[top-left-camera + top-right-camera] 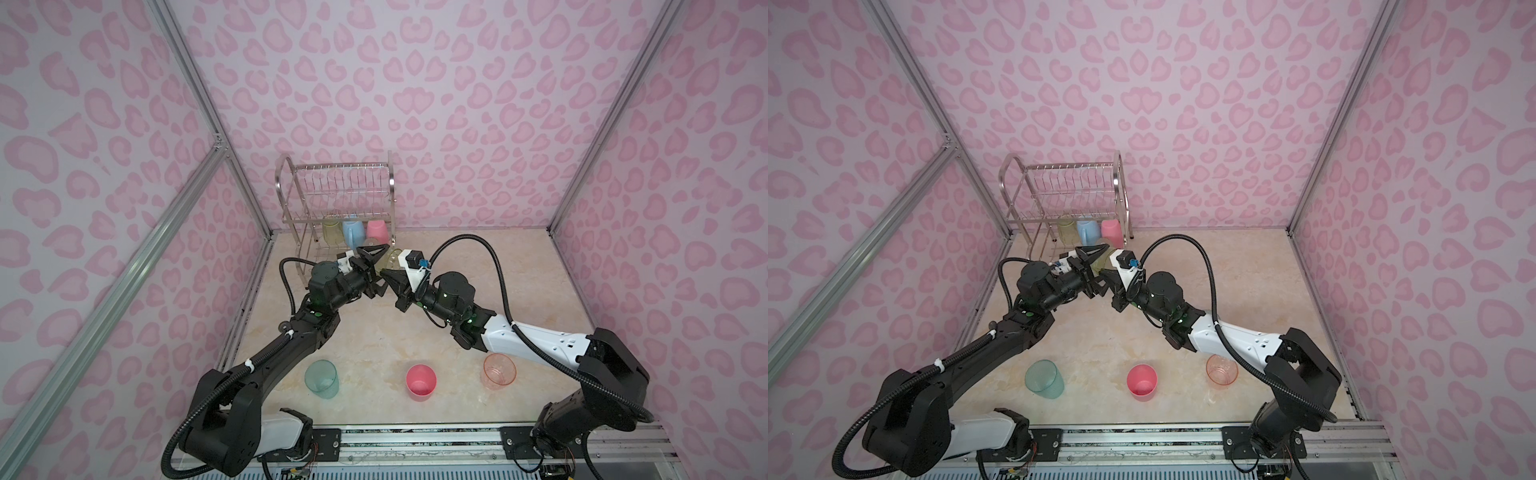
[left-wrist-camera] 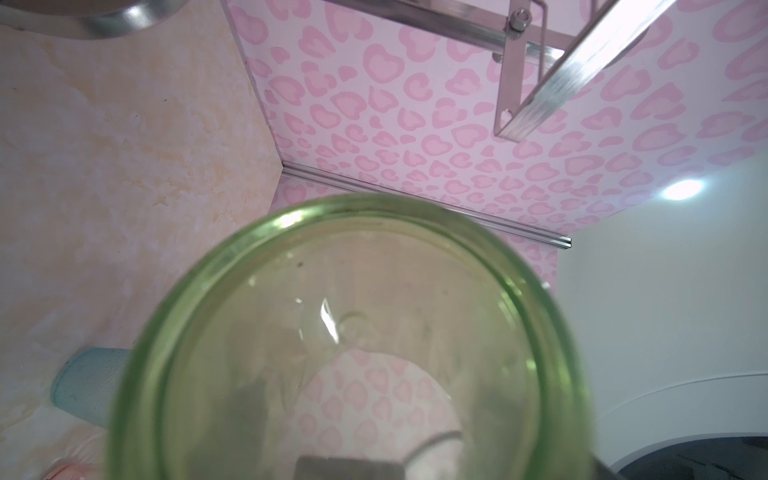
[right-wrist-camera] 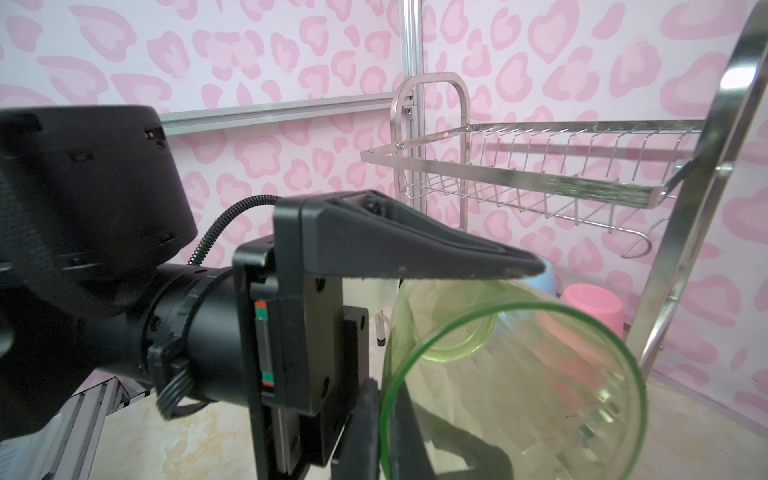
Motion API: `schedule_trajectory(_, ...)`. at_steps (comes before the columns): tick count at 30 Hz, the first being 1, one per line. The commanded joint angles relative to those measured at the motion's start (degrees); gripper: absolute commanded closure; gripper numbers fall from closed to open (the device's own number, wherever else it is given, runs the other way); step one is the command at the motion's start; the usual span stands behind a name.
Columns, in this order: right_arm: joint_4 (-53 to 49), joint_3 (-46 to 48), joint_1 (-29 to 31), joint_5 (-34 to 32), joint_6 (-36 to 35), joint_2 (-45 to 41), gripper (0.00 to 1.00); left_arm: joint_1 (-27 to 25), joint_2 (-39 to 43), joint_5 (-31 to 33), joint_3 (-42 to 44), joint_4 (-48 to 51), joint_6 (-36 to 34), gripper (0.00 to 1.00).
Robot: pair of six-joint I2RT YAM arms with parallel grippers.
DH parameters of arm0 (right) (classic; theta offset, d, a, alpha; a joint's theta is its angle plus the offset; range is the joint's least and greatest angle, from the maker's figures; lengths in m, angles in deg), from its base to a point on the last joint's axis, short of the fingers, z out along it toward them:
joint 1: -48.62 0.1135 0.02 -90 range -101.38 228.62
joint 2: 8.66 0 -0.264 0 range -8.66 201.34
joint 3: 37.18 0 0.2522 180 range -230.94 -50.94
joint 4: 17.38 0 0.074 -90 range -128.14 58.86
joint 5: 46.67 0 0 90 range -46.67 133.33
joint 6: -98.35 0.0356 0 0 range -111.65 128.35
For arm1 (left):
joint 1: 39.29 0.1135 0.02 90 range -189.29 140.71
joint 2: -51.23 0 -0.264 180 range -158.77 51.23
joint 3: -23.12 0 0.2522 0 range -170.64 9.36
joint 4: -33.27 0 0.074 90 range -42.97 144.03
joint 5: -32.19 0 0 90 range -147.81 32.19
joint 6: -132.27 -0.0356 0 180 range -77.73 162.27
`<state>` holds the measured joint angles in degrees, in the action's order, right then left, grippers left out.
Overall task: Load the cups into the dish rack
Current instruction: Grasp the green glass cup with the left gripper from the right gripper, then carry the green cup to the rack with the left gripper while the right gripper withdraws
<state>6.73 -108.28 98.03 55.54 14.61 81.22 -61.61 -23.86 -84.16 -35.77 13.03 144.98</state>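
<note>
Where my two arms meet just in front of the dish rack (image 1: pixel 285 187), one item hangs between them: green cup (image 3: pixel 540 361), translucent, on its side clear of the table (image 1: pixel 374 336), mouth turned to my right wrist.

Right jaws (image 1: pixel 384 273): pressed together on the cup's rim, one finger outside the wall and one inside, as the right wrist view shows. A rim pinch carries the cup but, I judge, suits a handover better than a placement under the low shelf.

Left jaws (image 1: pixel 387 255): spread wide, straddling the cup's body, upper finger just above its side. Whether any pad touches the wall I cannot tell. They hold nothing of their own. Likely purpose: to take the cup by its body so the right jaws can let go.

Already in the rack's lower tier, side by side: pale green tumbler (image 1: pixel 330 232), blue mug (image 1: pixel 352 233), pink tumbler (image 1: pixel 377 232), the pink one base up.

Waiting on the table near my bases, upright, well apart from one another: teal cup (image 1: pixel 321 379), pink cup (image 1: pixel 422 382), peach cup (image 1: pixel 498 371)
</note>
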Motion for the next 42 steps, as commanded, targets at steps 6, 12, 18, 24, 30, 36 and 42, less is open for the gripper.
schedule_trajectory(6, 0.54, -0.36, 0.27, 0.95, 0.42, 0.77, 1.00, 0.09, -1.02, 1.60, -1.32, -3.98, -1.62, 0.02)
schedule_trajectory(12, 0.73, -0.38, 0.26, 0.93, 0.66, 1.14, 1.00, 0.09, -1.54, 2.09, -1.25, -4.23, -2.15, 0.10)
schedule_trajectory(18, 0.54, -0.49, 0.26, 0.71, 0.60, 1.32, 1.00, 0.07, -1.21, 2.94, -1.60, -4.07, -3.24, 0.16)
schedule_trajectory(24, 0.28, -0.20, -0.05, 0.10, 0.99, 1.33, 1.00, 0.09, -0.22, 5.34, -1.41, -2.04, -7.88, 0.18)
schedule_trajectory(30, -0.16, 0.94, -0.73, -0.21, 1.46, 0.56, 0.61, 0.92, -0.19, 9.37, -1.29, 1.73, -20.27, 0.23)
schedule_trajectory(36, -0.74, 3.62, -2.41, -1.12, 1.86, -2.00, 0.52, 1.14, 0.70, 19.72, -1.26, 10.80, -40.31, 0.26)
schedule_trajectory(42, -1.55, 6.54, -4.60, -2.36, 1.66, -4.79, 0.50, 0.97, -2.06, 29.69, -2.01, 14.14, -59.83, 0.26)
